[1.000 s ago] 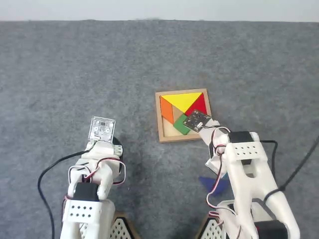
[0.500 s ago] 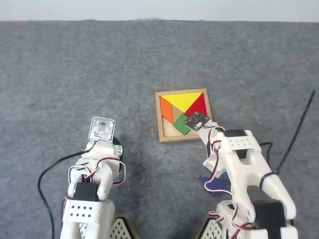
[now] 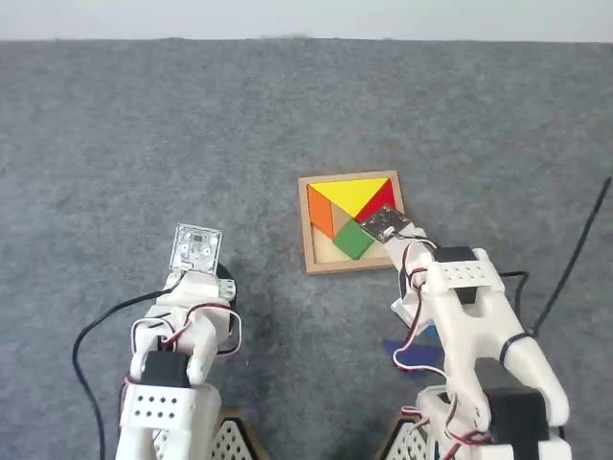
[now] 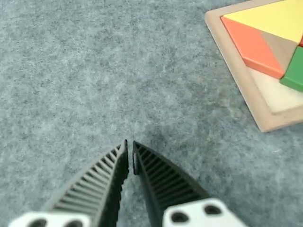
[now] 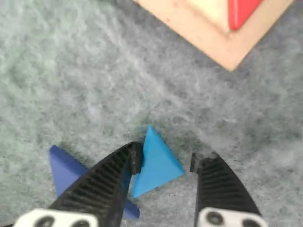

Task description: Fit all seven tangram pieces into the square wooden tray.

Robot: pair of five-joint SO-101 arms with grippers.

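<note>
Wooden tray [image 3: 304, 230]: there was one.
Pieces in the tray: five were there, namely yellow piece [image 3: 356, 192], orange piece [image 3: 321, 213], red piece [image 3: 384, 200], green piece [image 3: 351, 241], tan piece [image 3: 340, 222].
Pieces off the tray: two, light blue triangle [image 5: 156, 163] and dark blue piece [image 5: 64, 168].
Arms: two, left arm [image 3: 182, 331] and right arm [image 3: 465, 302].

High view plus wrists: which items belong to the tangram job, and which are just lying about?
Job:
square wooden tray
yellow triangle, orange parallelogram, red triangle and green square, all in the tray
light blue triangle, on the mat inside the open right gripper
dark blue triangle beside it

Lying about:
grey felt mat
black cable
</note>
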